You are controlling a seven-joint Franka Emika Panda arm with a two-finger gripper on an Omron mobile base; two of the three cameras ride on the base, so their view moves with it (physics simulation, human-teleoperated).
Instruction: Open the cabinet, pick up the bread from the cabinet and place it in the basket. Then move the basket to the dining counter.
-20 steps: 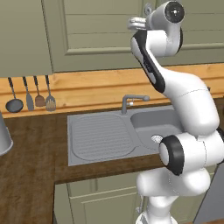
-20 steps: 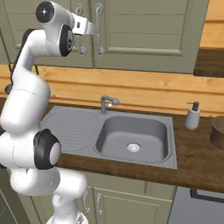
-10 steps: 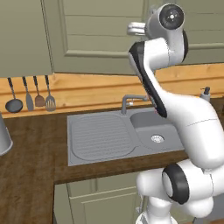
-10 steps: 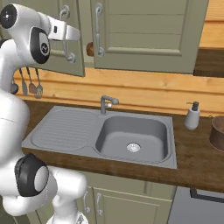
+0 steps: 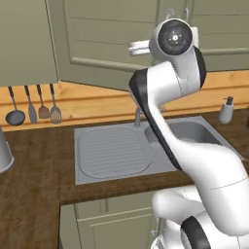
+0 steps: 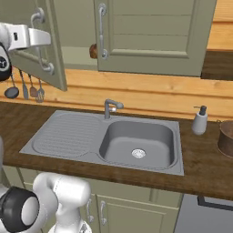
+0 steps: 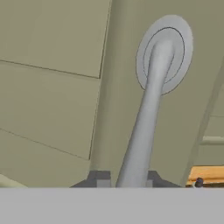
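Cabinet [image 5: 102,44] first, from the left base view: its sage-green left door stands swung out toward me, up above the grey sink [image 5: 136,151], and my white arm climbs from the lower right to reach it. Utensils [image 5: 34,104] hang on the wood backsplash to the left, and a soap dispenser [image 5: 225,110] stands at the right end of the dark worktop [image 5: 34,194]. Over to the right base view now: the cabinet [image 6: 154,36] shows one door shut on the right, with its long curved handle [image 6: 102,32], and the left door [image 6: 43,50] angled open. My gripper [image 6: 40,38] sits right at that open door's bar handle. In the gap behind the doors, on the cabinet shelf, a small brown rounded thing [image 6: 93,51] peeks out; I can't tell for sure that it's the bread. Below, the faucet [image 6: 110,108] rises behind the basin, the soap dispenser stands to the right, and a brown round vessel [image 6: 225,136] sits at the far right edge of the worktop. Hand view: the grey bar handle [image 7: 146,118] runs from its round mount on the green door straight down between my two dark fingertips [image 7: 99,179], and my gripper [image 7: 127,180] is clamped tight on it.
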